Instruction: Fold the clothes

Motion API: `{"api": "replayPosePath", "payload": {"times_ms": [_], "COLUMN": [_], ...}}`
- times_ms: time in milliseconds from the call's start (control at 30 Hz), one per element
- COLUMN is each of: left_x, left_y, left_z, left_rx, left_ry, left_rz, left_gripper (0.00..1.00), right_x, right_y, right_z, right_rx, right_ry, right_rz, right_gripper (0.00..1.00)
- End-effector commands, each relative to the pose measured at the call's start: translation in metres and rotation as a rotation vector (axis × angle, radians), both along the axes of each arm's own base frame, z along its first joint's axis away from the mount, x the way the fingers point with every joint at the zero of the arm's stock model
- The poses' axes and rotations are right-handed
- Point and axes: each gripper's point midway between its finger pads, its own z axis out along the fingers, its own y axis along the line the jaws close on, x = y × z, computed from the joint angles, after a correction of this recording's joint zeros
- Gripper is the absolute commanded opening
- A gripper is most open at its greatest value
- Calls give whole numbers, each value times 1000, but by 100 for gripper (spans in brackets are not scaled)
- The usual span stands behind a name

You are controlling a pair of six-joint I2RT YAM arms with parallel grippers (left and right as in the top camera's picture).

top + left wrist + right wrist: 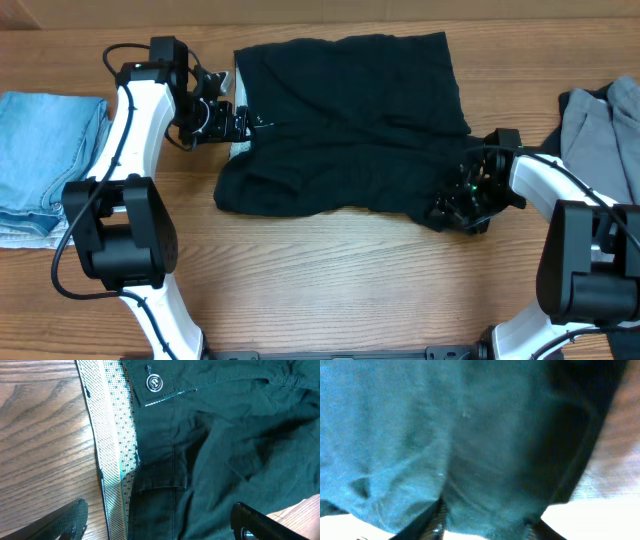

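A black pair of shorts [345,125] lies spread out in the middle of the table, its waistband to the left. My left gripper [236,124] is open and hovers over the waistband edge. In the left wrist view, the white dotted inner lining [116,450] and a metal button [154,382] show between the wide-apart fingers [160,525]. My right gripper [455,205] is at the shorts' lower right corner. In the right wrist view, dark fabric [485,450] is bunched between its fingers [485,525], which close on it.
A folded stack of light blue denim [40,160] lies at the left edge. A grey garment [600,115] lies at the right edge. Bare wooden tabletop [330,280] runs along the front.
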Motion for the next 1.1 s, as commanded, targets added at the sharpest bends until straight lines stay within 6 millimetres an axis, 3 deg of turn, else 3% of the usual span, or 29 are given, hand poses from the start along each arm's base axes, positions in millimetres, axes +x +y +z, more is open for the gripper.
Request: {"api": "replayPosePath", "payload": {"times_ms": [0, 67, 100, 233, 433, 600, 667, 700, 733, 767, 833, 933, 1033, 1067], "left_x": [0, -1, -1, -1, -1, 0, 0, 0, 0, 0, 7, 20, 33, 39], "left_y": [0, 0, 1, 1, 5, 5, 5, 5, 6, 8, 8, 5, -10, -18], "left_z": [3, 3, 3, 3, 2, 2, 2, 2, 1, 0, 2, 13, 14, 15], "left_rx": [-13, -13, -13, -13, 12, 12, 13, 13, 23, 31, 30, 23, 13, 4], "left_ry": [-8, -3, -3, -4, -2, -5, -5, -5, -5, -4, -29, -79, -125, -145], "left_rz": [-1, -1, 0, 0, 4, 4, 4, 4, 5, 10, 22, 36, 45, 60], "left_gripper": [94, 94, 94, 94, 94, 94, 94, 94, 94, 94, 93, 91, 81, 72], "right_x": [4, 10, 15, 13, -8, -25, -25, -24, -24, -23, -8, 40, 83, 101], "right_y": [-4, -6, -15, -50, -57, -71, -71, -71, -71, -72, -88, -84, -76, -70], "right_z": [1, 18, 38, 83, 87, 71, 67, 65, 62, 60, 65, 97, 112, 111], "right_rx": [-13, -20, -67, -268, -303, -395, -396, -397, -397, -400, -501, -474, -430, -394], "right_ry": [-30, -50, -50, 22, 116, 195, 192, 187, 184, 180, 140, -30, -219, -308], "right_rz": [26, 85, 129, 169, 180, 145, 141, 140, 139, 139, 90, 54, 71, 95], "right_gripper": [4, 4, 4, 4, 4, 4, 15, 52, 75, 86, 100, 99, 84, 68]}}
